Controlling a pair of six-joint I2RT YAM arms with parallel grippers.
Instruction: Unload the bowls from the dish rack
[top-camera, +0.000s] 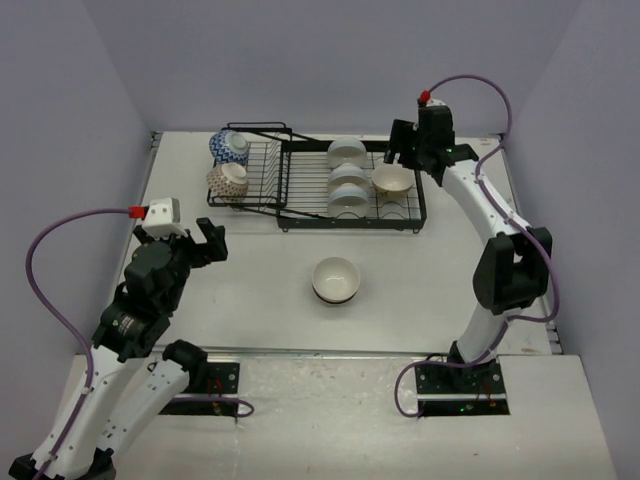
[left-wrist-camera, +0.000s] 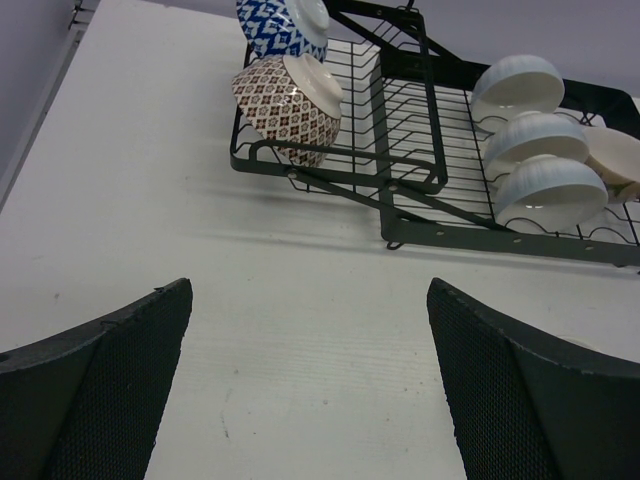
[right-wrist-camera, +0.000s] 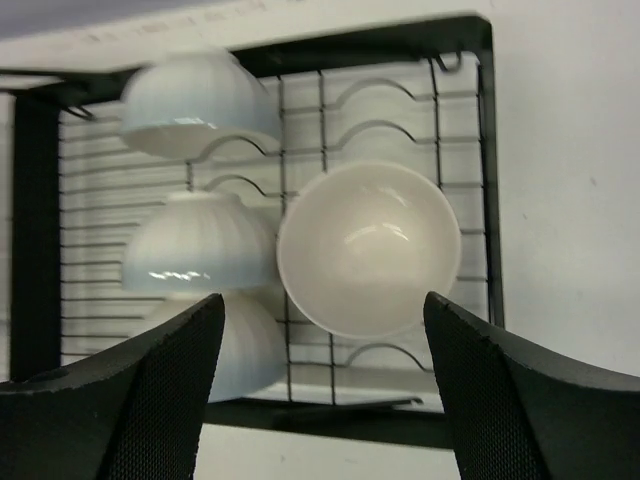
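The black wire dish rack stands at the back of the table. Its smaller left section holds a blue-and-white bowl and a brown patterned bowl. Its framed section holds three white bowls in a row and a cream bowl beside them. A cream bowl with a dark band sits on the table in front. My right gripper is open and empty, just above the cream bowl. My left gripper is open and empty over bare table, in front of the rack's left end.
The table's left edge and the purple wall run close to the left arm. The right arm reaches along the table's right side to the rack's far right corner.
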